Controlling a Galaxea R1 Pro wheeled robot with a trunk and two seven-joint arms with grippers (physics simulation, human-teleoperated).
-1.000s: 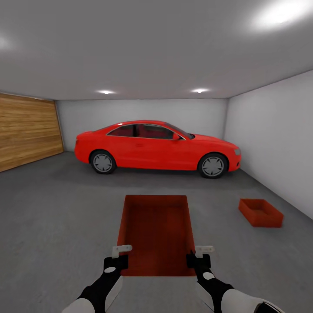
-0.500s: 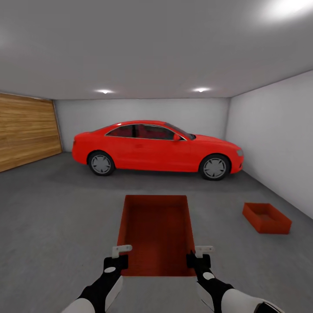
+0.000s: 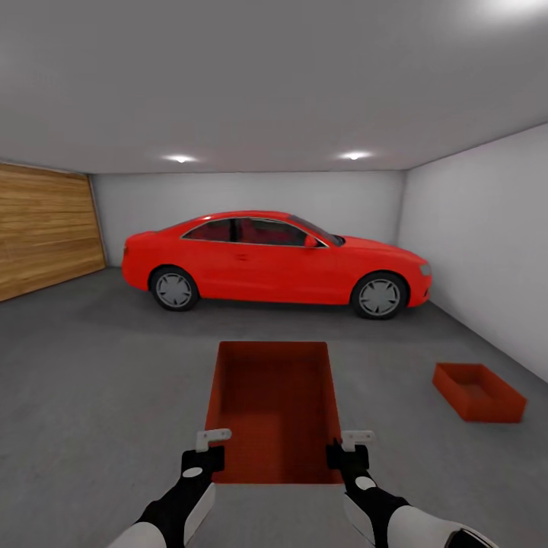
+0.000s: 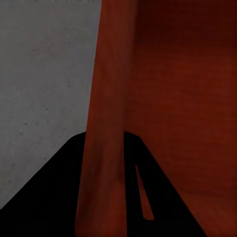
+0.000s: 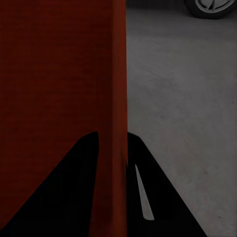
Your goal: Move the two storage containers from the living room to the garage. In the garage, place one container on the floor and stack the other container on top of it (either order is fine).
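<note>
I carry one orange-red storage container in front of me above the dark grey garage floor. My left gripper is shut on its left wall, and my right gripper is shut on its right wall; each wall runs between the dark fingers in its wrist view. The second storage container rests on the floor at the right, near the pale wall.
A red car is parked across the back of the garage. An orange-wood door fills the left wall, and a pale grey wall runs along the right. Open floor lies between me and the car.
The whole head view has shifted: the car looks slightly nearer and the floor container has slid right and down in the picture. The held container and both grippers keep their places.
</note>
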